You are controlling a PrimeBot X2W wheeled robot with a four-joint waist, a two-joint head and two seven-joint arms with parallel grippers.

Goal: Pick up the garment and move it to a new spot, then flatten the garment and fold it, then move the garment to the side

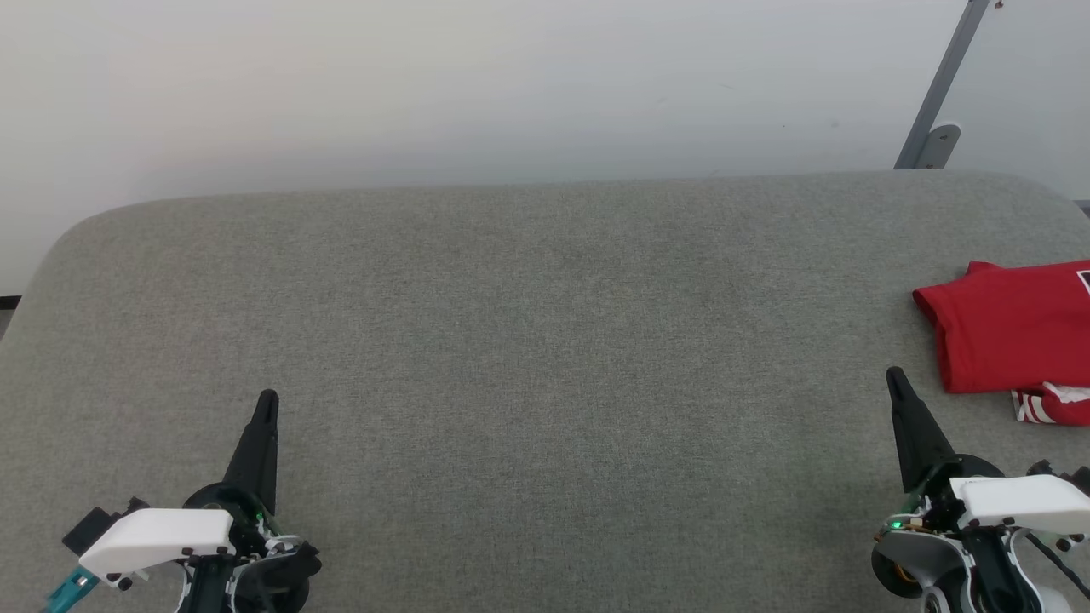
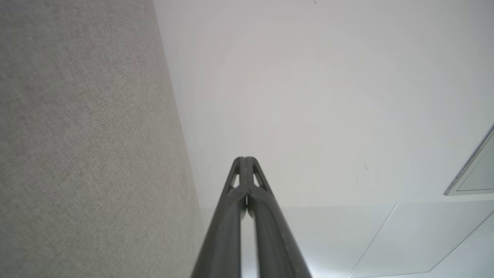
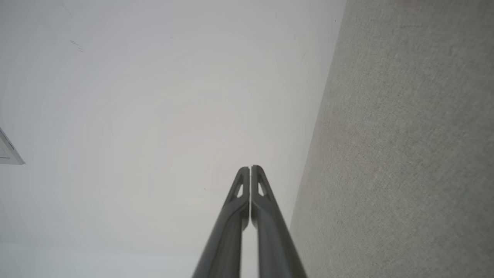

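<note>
The red garment (image 1: 1009,328) lies folded at the right edge of the grey table (image 1: 528,340) in the head view, cut off by the frame, with a bit of red-and-white striped trim (image 1: 1046,406) at its near side. My right gripper (image 1: 894,375) is shut and holds nothing, its tip just left of and nearer than the garment, apart from it. At the lower left my left gripper (image 1: 267,398) is shut too, with nothing in it. In each wrist view the gripper (image 2: 244,158) (image 3: 250,167) has its two fingers pressed together, pointing at the pale wall.
A pale wall (image 1: 477,85) rises behind the table's rounded far edge. A grey metal bracket (image 1: 932,136) stands at the back right. The grey cloth surface (image 2: 85,146) (image 3: 405,154) runs along one side of each wrist view.
</note>
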